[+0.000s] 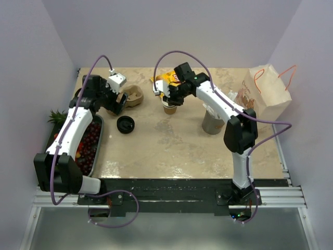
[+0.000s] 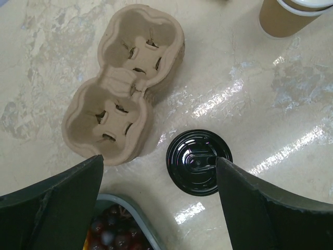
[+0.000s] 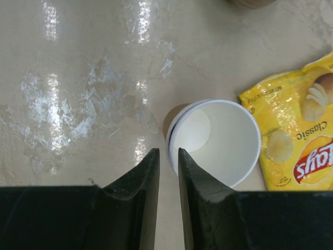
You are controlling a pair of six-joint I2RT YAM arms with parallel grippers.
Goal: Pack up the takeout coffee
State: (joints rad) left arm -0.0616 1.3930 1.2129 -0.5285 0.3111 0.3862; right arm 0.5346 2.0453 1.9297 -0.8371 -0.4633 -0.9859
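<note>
The takeout coffee cup (image 1: 169, 108), tan kraft with a white inside (image 3: 218, 140), stands open and upright at the back middle of the table. My right gripper (image 1: 170, 99) is down on it. Its jaws (image 3: 169, 151) are nearly together around the cup's left rim, one finger outside and one over the inside. The black lid (image 1: 125, 124) lies flat on the table to the left. In the left wrist view it (image 2: 197, 162) lies just inside the right finger of my left gripper (image 2: 158, 159), which hangs above it, open and holding nothing. The cup (image 2: 289, 18) shows at that view's top right.
A pulp two-cup carrier (image 1: 132, 96) (image 2: 125, 88) lies beside the lid. A yellow chips bag (image 1: 167, 79) (image 3: 302, 140) lies behind the cup. A grey cup of straws (image 1: 212, 122) and a paper bag (image 1: 270, 91) stand to the right. A tray of fruit (image 1: 88, 146) lies at the left edge.
</note>
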